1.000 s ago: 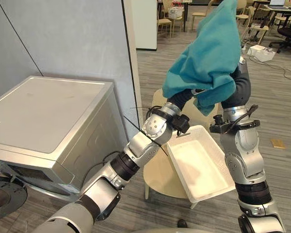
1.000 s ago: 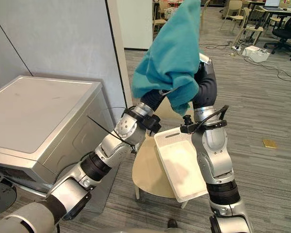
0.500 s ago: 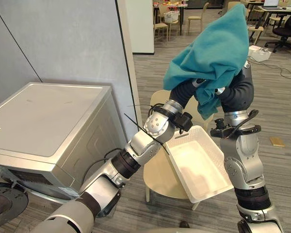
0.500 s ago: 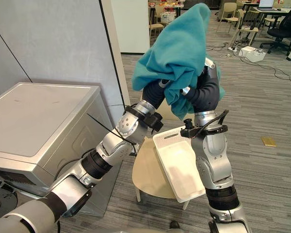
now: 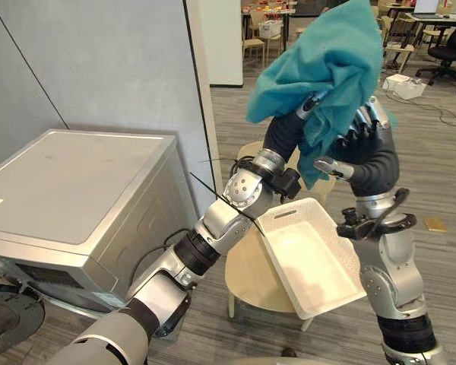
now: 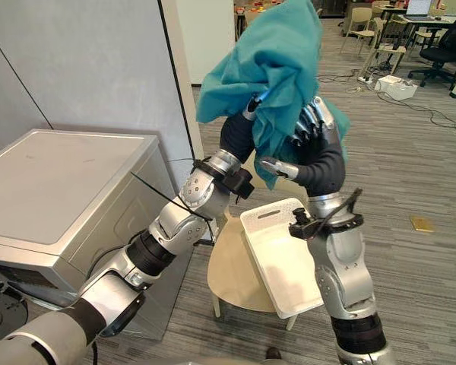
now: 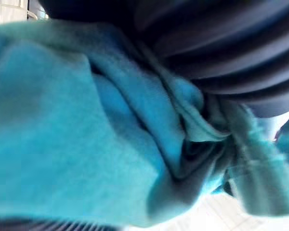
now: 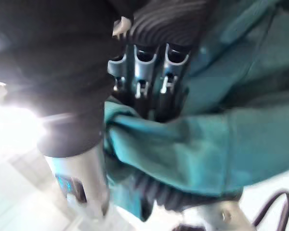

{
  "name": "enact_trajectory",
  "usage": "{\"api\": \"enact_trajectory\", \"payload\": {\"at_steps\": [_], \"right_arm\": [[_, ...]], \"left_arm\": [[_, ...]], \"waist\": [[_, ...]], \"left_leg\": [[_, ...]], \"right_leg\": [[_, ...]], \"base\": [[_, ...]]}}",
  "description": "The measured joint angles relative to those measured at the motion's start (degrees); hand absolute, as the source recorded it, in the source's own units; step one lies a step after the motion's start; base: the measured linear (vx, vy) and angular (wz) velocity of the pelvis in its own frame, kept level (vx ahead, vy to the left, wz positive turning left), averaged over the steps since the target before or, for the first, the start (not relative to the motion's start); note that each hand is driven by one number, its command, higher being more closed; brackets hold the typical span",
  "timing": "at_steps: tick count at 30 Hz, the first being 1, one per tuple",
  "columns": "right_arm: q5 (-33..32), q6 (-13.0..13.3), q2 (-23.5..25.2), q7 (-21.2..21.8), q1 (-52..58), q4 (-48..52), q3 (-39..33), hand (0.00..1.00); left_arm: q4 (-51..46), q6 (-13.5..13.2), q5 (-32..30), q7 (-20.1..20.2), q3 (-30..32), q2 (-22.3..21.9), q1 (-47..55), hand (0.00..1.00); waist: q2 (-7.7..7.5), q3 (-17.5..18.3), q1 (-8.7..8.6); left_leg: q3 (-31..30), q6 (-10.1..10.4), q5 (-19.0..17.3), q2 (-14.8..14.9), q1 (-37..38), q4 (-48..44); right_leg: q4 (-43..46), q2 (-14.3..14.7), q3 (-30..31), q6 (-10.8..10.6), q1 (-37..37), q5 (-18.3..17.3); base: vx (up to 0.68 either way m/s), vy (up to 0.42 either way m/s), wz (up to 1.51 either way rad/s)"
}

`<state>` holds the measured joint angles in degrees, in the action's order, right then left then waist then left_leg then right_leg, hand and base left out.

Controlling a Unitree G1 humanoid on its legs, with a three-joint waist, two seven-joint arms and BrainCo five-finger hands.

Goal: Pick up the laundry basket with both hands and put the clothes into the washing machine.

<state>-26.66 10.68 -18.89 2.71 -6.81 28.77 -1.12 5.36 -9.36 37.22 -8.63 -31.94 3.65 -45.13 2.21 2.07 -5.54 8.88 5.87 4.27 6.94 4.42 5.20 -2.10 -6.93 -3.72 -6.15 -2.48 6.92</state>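
So right now the teal cloth (image 5: pixel 327 68) is up in the air, higher than the washing machine (image 5: pixel 76 190) lid and off to the machine's right side, with both arms raised under it. It's draped over the left hand (image 5: pixel 309 106), and I can't tell whether that hand is pinching it or just wearing it like a hat. The right hand (image 5: pixel 359 131) sits against the cloth on the side away from the machine. Its fingers look straight and its thumb sticks out, so it's loose and not clamped on anything.

The white laundry basket (image 5: pixel 308 258) is empty, sitting tilted on a wooden chair (image 5: pixel 247 277) just beside the machine's right wall. A dark round part (image 5: pixel 7 319) pokes out low at the machine's front. My guess is that's the open door, but it's cut off.

How I'd do this bit:
- The cloth has to travel down and round to the machine's front, so I'd want to be sure the left hand has a real grip on it. A drape could slide off mid-swing.
- Keep the hanging end bunched so it doesn't catch the machine's top corner.
- Go low before going in, and feed the leading edge first.
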Motion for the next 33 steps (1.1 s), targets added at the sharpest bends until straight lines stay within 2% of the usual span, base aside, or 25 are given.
{"api": "enact_trajectory", "payload": {"at_steps": [6,9,11,15,19,21,24,27,29,32,33], "right_arm": [[0.24,0.35,0.15,-2.05,3.08,3.10,-15.05,0.00],[0.30,1.82,0.30,-4.14,4.87,4.58,-22.04,0.00],[0.31,2.25,0.48,-5.28,5.74,4.63,-24.96,0.00],[0.36,2.60,1.50,-6.26,9.19,5.37,-29.08,0.00],[0.31,2.46,6.94,-6.23,14.97,5.35,-30.54,0.00],[0.38,2.24,8.86,-6.20,16.94,5.29,-30.82,0.00],[3.28,1.78,12.74,-6.32,20.06,2.74,-32.96,0.00],[4.43,0.31,17.98,-6.91,25.39,-1.39,-35.27,0.00],[4.81,-0.60,21.17,-8.10,29.39,-2.62,-37.79,0.00],[5.57,-1.28,24.01,-10.00,32.54,-4.01,-40.85,0.00],[6.43,-1.37,25.50,-10.40,34.12,-5.71,-42.30,0.00]], "left_arm": [[-0.56,-0.60,-1.99,-0.25,9.69,0.69,2.47,1.00],[-3.61,-1.12,-2.03,-0.43,15.41,3.90,8.08,1.00],[-5.99,-1.16,-2.38,-0.42,19.46,5.32,11.73,1.00],[-12.83,-2.01,-5.01,-0.50,29.49,8.13,19.06,1.00],[-21.95,-4.32,-6.92,-1.07,40.73,8.45,28.37,1.00],[-24.34,-5.26,-7.16,-1.37,44.43,8.42,31.83,1.00],[-28.73,-6.80,-8.38,-1.36,51.50,7.95,38.44,1.00],[-33.25,-7.58,-8.60,-1.19,56.83,4.85,45.51,1.00],[-36.11,-7.75,-8.59,-0.73,59.83,2.13,51.34,1.00],[-40.02,-8.05,-8.58,0.69,63.43,0.09,58.04,1.00],[-42.11,-8.63,-8.56,1.16,64.80,-0.90,60.91,1.00]], "waist": [[-0.05,-0.04,-0.64],[0.28,0.18,-1.13],[0.26,0.17,-1.76],[0.31,0.20,-1.60],[0.33,0.21,-1.51],[0.38,0.24,-1.46],[0.30,0.42,-1.29],[0.34,0.52,-1.02],[0.87,0.86,0.15],[1.01,1.07,0.30],[0.92,1.10,1.20]], "left_leg": [[1.25,0.25,-1.01,0.11,0.71,-0.03],[2.42,0.25,-1.36,0.22,0.62,-0.03],[2.65,0.32,-1.49,0.24,0.60,-0.03],[3.62,0.49,-1.74,0.32,0.74,-0.26],[3.88,0.39,-2.73,0.29,1.03,-1.22],[3.81,0.31,-3.22,0.31,1.44,-1.64],[3.56,0.25,-3.75,0.23,1.49,-2.20],[1.98,0.15,-3.82,0.16,1.51,-2.20],[1.85,-0.17,-4.60,0.23,1.86,-2.35],[0.75,-0.28,-4.96,0.30,2.06,-2.89],[0.49,-0.37,-5.73,0.56,2.13,-3.90]], "right_leg": [[0.01,0.25,1.16,0.24,-0.06,-0.17],[0.02,0.50,2.36,0.25,-0.90,-0.16],[0.01,0.57,2.60,0.25,-1.05,-0.16],[0.03,0.78,3.56,-0.05,-1.42,0.00],[0.44,0.71,3.82,0.02,-1.08,-0.38],[1.00,0.67,3.77,0.04,-0.72,-0.96],[1.85,0.45,3.58,-0.04,-0.59,-1.67],[2.16,0.09,1.95,-0.09,0.53,-2.49],[2.29,-0.03,1.29,0.05,1.33,-3.23],[3.09,-0.46,-0.71,-0.08,2.65,-4.38],[3.48,-0.44,-1.17,-0.09,3.31,-4.97]], "base": [[-0.01,-0.003,-0.11],[-0.01,-0.007,-0.18],[0.01,-0.004,-0.07],[0.03,-0.003,-0.13],[0.02,0.005,-0.05],[0.00,0.000,0.00],[0.00,0.005,0.06],[-0.01,-0.005,0.26],[0.01,0.001,0.20],[0.02,-0.002,0.31],[0.01,-0.012,0.16]]}}
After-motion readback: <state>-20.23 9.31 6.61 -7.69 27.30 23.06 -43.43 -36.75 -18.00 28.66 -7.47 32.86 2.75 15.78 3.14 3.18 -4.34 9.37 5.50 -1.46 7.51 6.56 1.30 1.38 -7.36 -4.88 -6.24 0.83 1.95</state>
